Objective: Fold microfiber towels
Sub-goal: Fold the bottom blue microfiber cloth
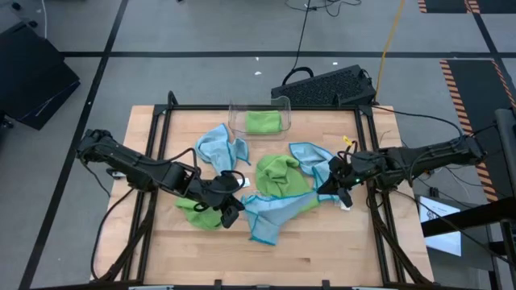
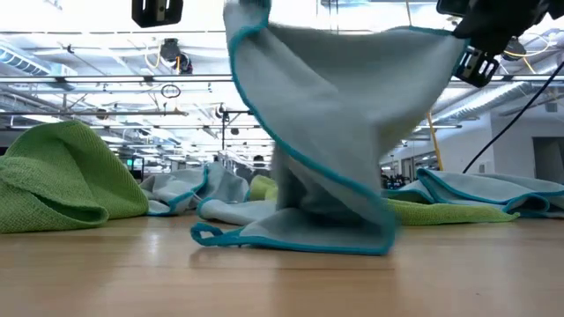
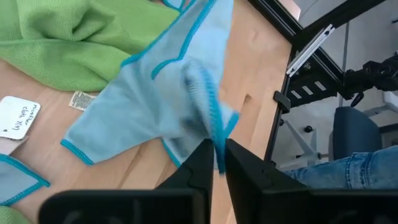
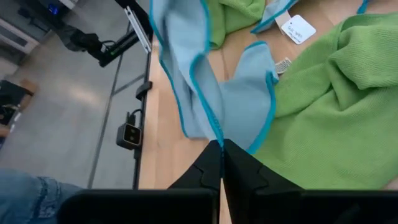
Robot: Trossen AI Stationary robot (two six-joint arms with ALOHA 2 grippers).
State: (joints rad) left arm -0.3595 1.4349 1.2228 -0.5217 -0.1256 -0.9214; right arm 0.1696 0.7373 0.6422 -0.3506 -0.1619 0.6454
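Seen from above, a wooden table [image 1: 201, 250] fills the middle of the frame. At left of centre, the left gripper [image 1: 231, 211] pinches one edge of a light blue towel [image 1: 274, 212], its fingers nearly together on the teal hem. Just left of that gripper lies a crumpled lime green towel [image 1: 197, 214]. Above it, toward the upper middle, sits another light blue towel [image 1: 216, 147]. At top centre, a clear plastic bin [image 1: 260, 119] holds a folded green towel [image 1: 264, 122]. In the centre lies a large green towel [image 1: 280, 176], with a third blue towel [image 1: 310, 155] to its upper right. At right of centre, the right gripper [image 1: 339, 186] is clamped tight on the opposite edge of the same held blue towel. From table height, that towel hangs between the two arms, its lower fold resting on the wood. A small white tag [image 3: 81, 100] lies beside it in the left wrist view.
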